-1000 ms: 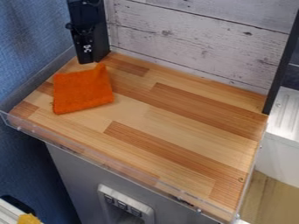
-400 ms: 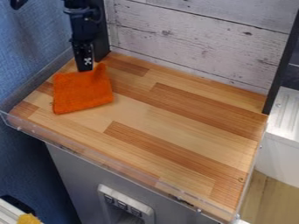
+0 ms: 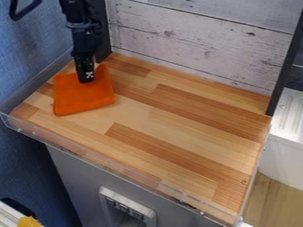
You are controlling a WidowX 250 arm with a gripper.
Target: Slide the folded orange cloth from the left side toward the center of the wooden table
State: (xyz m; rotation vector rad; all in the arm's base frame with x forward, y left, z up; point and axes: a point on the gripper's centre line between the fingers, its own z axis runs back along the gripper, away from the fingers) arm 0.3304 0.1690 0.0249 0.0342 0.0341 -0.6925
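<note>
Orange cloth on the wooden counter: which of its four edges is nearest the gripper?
The far edge of the orange cloth: the gripper hangs down across it, whereas the near, left and right edges are uncovered.

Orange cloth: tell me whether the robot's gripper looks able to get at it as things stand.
Probably yes: the gripper is right at the upper part of the orange cloth, and nothing lies on the cloth or visibly blocks the way.
</note>
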